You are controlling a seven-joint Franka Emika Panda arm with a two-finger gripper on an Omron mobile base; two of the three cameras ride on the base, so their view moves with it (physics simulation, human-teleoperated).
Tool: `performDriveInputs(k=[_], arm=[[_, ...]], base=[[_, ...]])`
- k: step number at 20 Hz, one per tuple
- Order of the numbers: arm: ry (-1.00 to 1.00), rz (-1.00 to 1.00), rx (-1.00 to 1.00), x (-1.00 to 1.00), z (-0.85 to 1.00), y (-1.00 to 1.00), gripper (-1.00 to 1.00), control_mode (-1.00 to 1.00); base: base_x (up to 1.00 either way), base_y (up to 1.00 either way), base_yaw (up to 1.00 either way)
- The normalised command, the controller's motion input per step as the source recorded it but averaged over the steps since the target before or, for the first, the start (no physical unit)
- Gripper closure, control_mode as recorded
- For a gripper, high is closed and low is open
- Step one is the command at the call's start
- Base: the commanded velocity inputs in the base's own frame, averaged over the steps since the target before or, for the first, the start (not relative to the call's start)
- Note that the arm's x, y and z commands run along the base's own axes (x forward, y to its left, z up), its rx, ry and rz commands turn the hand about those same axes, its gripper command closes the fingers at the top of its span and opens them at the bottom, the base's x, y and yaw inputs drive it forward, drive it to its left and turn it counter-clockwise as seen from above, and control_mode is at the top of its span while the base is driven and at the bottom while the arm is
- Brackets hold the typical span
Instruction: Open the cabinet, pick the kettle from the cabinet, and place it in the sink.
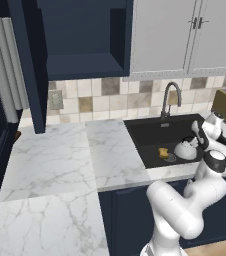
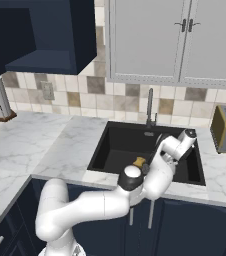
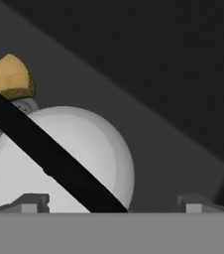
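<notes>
Kettle (image 1: 187,149) sits in sink (image 1: 145,131), hand (image 3: 113,202) spread apart above it; looks rigid, light, best lifted by its black handle

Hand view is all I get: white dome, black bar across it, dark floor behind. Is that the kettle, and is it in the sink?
Observer: Yes. In the left base view the kettle sits upright on the floor of the sink, toward its right side.
Operator: And the yellow lump next to it?
Observer: That is a sponge, lying in the basin to the left of the kettle.
Operator: Where is the hand relative to it?
Observer: The hand is at the upper right of the kettle, beside its handle, reaching down into the basin in front of the faucet.
Operator: Cabinet?
Observer: The cabinet has its door swung open.
</notes>
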Motion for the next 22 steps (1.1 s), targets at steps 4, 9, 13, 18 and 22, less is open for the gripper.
performDriveInputs(k=[4,9,13,18,22], arm=[[0.0,0.0,0.0,-0.24,-0.03,-0.19,-1.0,-1.0],[0.04,0.0,0.0,-0.27,-0.11,-0.07,-1.0,-1.0],[0.02,0.0,0.0,-0.21,-0.05,-0.01,-1.0,-1.0],[0.03,-0.03,0.0,-0.2,0.1,0.0,-1.0,-1.0],[0.01,-0.05,0.0,-0.24,0.11,0.0,-1.0,-1.0]], base=[[0.0,0.0,0.0],[0.0,0.0,0.0],[0.0,0.0,0.0],[0.0,0.0,0.0],[0.0,0.0,0.0]])
